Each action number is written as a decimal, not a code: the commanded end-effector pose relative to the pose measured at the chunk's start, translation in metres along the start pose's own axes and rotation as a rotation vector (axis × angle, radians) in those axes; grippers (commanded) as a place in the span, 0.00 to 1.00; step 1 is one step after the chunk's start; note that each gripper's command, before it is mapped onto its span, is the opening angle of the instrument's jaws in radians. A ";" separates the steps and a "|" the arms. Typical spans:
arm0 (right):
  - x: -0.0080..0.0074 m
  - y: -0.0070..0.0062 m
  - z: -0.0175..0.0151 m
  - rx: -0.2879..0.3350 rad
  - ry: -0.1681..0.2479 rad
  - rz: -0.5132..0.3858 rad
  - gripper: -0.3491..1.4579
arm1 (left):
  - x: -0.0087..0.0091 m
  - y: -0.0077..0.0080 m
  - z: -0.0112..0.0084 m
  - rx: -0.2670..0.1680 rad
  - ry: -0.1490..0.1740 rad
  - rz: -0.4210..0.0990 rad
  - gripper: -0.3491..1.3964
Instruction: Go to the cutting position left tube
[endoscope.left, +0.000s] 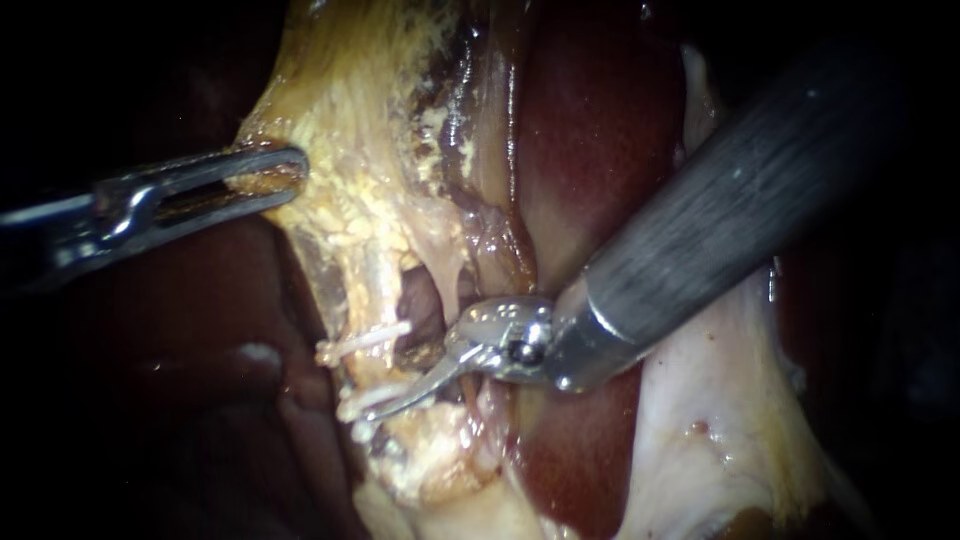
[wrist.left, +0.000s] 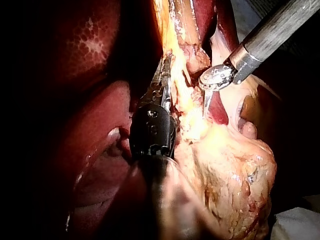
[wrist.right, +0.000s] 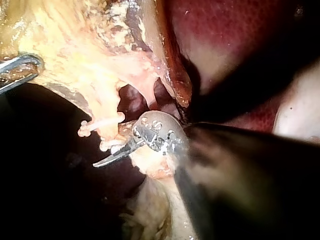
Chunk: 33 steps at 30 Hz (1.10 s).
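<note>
The dark red, glossy liver (endoscope.left: 590, 150) fills the far and right side of the field. Over it hangs a wide sheet of pale yellow fatty tissue (endoscope.left: 350, 130).

Our right instrument (endoscope.left: 385, 405), a thick grey shaft with a silver wrist and a slim curved tip, comes in from the upper right. Its hand looks pressed together: we see no gap, and it holds nothing. Our left instrument (endoscope.left: 285, 170), thin and dark with long slotted jaws, has its hand pinching the left edge of the yellow fatty tissue. We judge this pulls the sheet leftward and keeps the stalk below it stretched.

That stalk is the left tube (endoscope.left: 372, 290), a narrow pale strand left of a dark window, carrying three small white clips (endoscope.left: 365, 340). The right tip lies just beside the nearest clip, so we judge the approach nearly done, though the hand must spread before any cut.

The right wrist view shows the window and the tip beside the clips more plainly. Only the left wrist view shows the left hand's bite edge-on, and a white cloth (wrist.left: 300, 222) beside the fat.
</note>
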 end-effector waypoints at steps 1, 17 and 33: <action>0.0002 0.0001 0.0001 0.011 0.010 0.003 0.89 | 0.0000 0.0001 0.0000 0.000 0.000 0.000 0.00; 0.0011 0.0009 0.0013 0.031 0.072 0.115 0.87 | 0.0000 0.0005 0.0003 0.001 0.000 0.001 0.00; 0.0013 0.0017 0.0021 0.006 0.090 0.210 0.86 | 0.0001 0.0004 0.0004 0.000 0.000 0.001 0.00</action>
